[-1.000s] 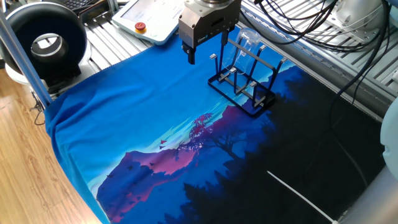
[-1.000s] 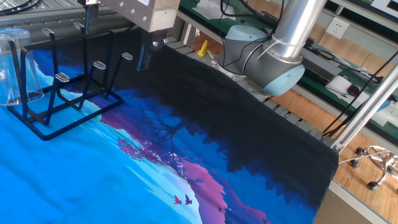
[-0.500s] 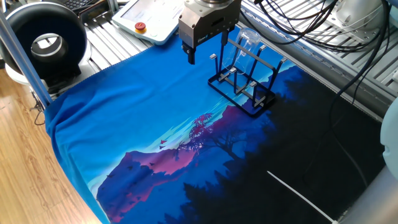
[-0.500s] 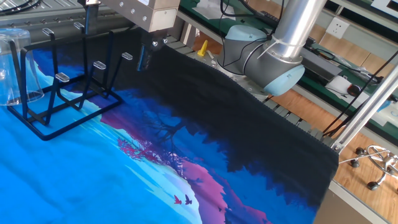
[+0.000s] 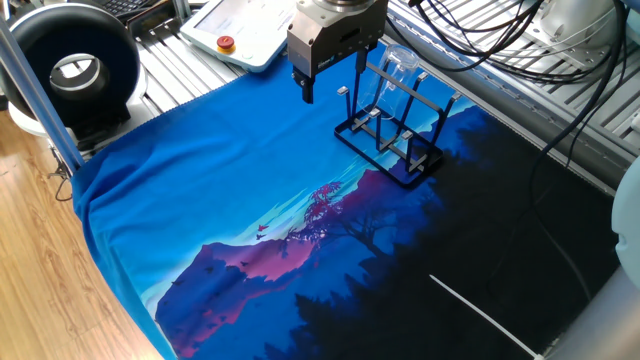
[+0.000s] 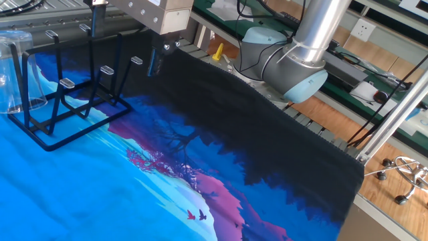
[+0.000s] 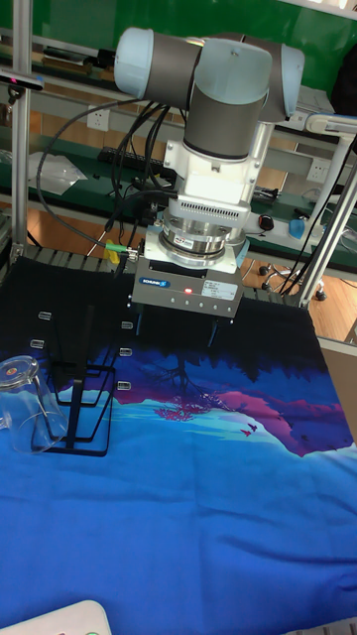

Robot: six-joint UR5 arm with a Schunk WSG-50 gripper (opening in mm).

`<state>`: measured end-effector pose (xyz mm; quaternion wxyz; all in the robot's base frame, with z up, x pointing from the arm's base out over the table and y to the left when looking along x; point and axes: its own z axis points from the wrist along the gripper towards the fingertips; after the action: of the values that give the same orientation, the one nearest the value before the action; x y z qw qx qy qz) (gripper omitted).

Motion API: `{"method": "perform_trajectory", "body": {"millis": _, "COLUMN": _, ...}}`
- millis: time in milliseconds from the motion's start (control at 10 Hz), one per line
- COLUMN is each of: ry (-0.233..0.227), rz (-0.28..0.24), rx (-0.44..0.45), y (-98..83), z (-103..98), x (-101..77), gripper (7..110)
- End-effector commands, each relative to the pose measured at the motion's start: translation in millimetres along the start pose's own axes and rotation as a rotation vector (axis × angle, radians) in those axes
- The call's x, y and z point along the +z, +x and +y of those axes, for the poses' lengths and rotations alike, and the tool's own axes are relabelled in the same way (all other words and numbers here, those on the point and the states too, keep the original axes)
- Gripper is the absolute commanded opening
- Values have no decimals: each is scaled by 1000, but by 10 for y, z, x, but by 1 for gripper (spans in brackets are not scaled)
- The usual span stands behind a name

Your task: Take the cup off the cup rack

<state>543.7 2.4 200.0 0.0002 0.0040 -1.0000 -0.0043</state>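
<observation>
The clear cup (image 5: 400, 63) hangs upside down on a peg at the far end of the black wire cup rack (image 5: 392, 145). It also shows at the left edge of the other fixed view, cup (image 6: 16, 75) on rack (image 6: 75, 102), and in the tall view, cup (image 7: 24, 402) on rack (image 7: 77, 395). My gripper (image 5: 335, 78) hovers above the cloth on the rack's near-left side, open and empty, apart from the cup. Its fingers point down, gripper (image 6: 124, 43) beside the rack's pegs, gripper (image 7: 175, 329) to the left of the rack.
A blue printed cloth (image 5: 250, 200) covers the table. A white teach pendant (image 5: 240, 28) and a black round device (image 5: 75, 68) sit at the back left. Cables (image 5: 520, 50) run behind the rack. A metal post (image 5: 35, 90) stands at the left edge.
</observation>
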Motion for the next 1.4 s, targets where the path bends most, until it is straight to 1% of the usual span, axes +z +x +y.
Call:
{"method": "perform_trajectory", "body": {"millis": 0, "ry": -70, "rz": 46, "rx": -158, "y": 130, "z": 187, "x": -9, "gripper": 109}}
{"method": "perform_trajectory", "body": {"millis": 100, "ry": -70, "rz": 46, "rx": -158, "y": 125, "z": 190, "x": 0, "gripper": 109}}
{"method": "perform_trajectory", "body": {"millis": 200, "ry": -71, "rz": 44, "rx": -158, "y": 117, "z": 196, "x": 11, "gripper": 7}}
{"method": "perform_trajectory", "body": {"millis": 800, "ry": -73, "rz": 46, "rx": -157, "y": 131, "z": 204, "x": -22, "gripper": 7}}
{"method": "perform_trajectory", "body": {"millis": 1000, "ry": -84, "rz": 46, "rx": -157, "y": 138, "z": 223, "x": -29, "gripper": 7}}
{"method": "perform_trajectory", "body": {"millis": 1300, "ry": -92, "rz": 46, "rx": -163, "y": 166, "z": 152, "x": -53, "gripper": 7}}
